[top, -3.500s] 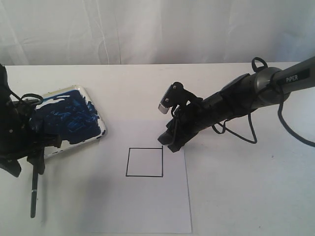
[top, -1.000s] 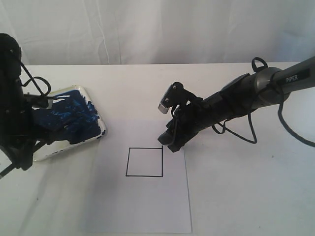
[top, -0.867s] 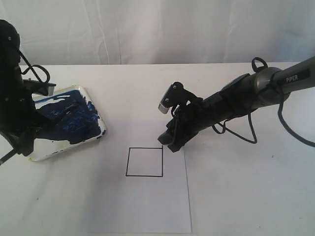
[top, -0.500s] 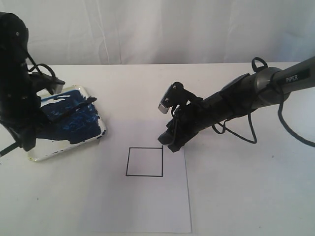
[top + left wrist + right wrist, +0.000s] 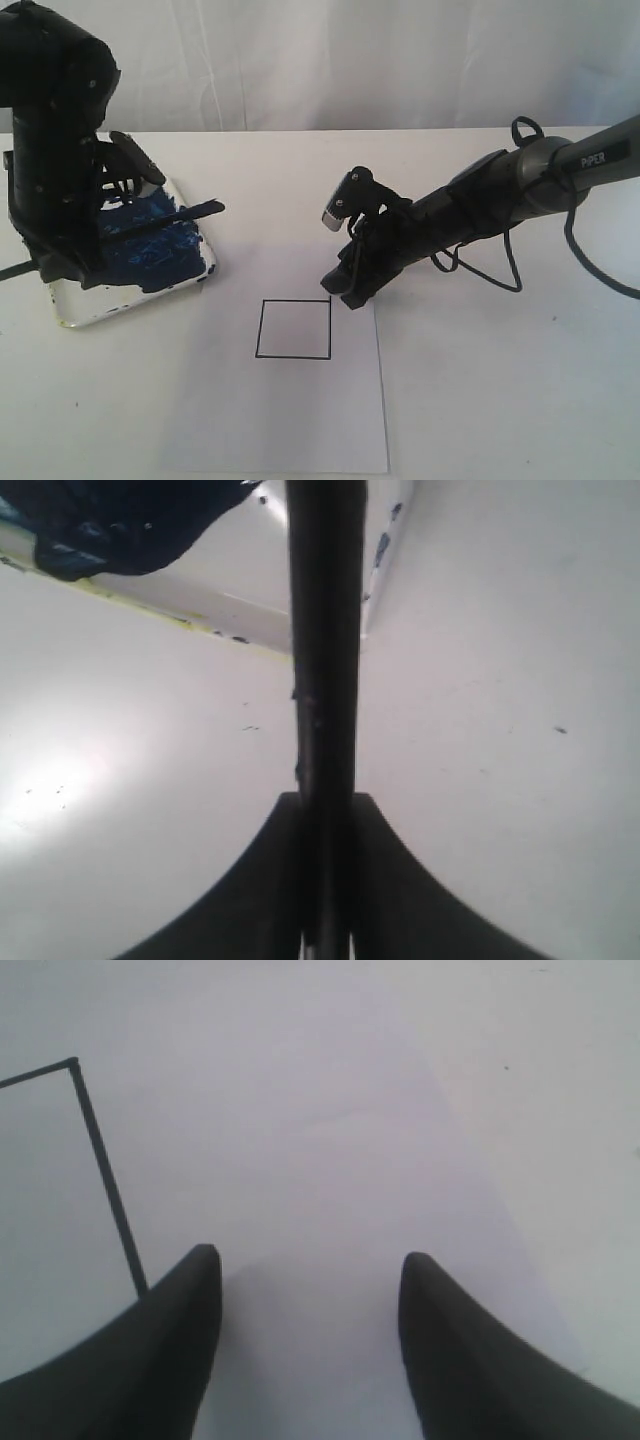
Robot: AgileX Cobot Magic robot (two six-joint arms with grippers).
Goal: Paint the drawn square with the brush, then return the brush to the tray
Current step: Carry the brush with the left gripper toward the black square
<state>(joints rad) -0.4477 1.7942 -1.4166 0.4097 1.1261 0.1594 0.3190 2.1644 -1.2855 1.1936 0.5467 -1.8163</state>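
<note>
Brush loaded, square untouched: the left gripper (image 5: 325,805) is clamped on the dark handle of the brush (image 5: 170,218), which in the exterior view slants over the tray (image 5: 120,303) along a line running roughly from 8 o'clock to 2 o'clock. Its far end pokes out past the tray's right rim. That outer end appears to be the paint-laden tip, though the frames are too coarse to be sure. The drawn square (image 5: 294,329) sits on the white paper sheet (image 5: 330,420), its inside clean and white. It lies at about 5 o'clock from the brush's outer end and about 4 o'clock from the left gripper, well apart from both. The coming move looks to be a swing of the brush down and to the right, tip first, across bare tabletop; nothing lies between tray and sheet. The right gripper (image 5: 310,1260) is far nearer the square, parked at about 1 o'clock from its centre, just beside its upper right corner at the sheet's top edge. Its fingers are spread and hold nothing. Whether they press on the paper cannot be told. That arm is the one thing likely to crowd the brush near the corner, so an approach from the square's 9 o'clock side seems safest.
</note>
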